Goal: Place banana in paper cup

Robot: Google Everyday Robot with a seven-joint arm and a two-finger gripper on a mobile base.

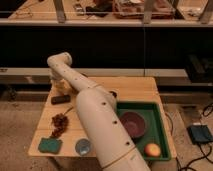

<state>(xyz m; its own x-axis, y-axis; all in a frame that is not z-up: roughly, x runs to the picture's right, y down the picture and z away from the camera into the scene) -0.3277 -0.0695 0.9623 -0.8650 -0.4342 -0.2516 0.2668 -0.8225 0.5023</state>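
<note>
camera view looks down on a wooden surface (135, 90). the white arm (100, 120) reaches from 6 o'clock to the 10 o'clock corner, where the pincer (56, 81) points down, closed. there is a pale shape there; whether it is the banana or part of the pincer itself cannot be told, nor whether the banana is gripped. just toward 6 o'clock of it lies a dark block (60, 99), then a brown cluster (60, 122), a green sponge (50, 145) and a blue-grey dish (83, 146). at 4 o'clock a green tray (161, 127) holds a maroon bowl (134, 124) and a round orange fruit (152, 149).
</note>
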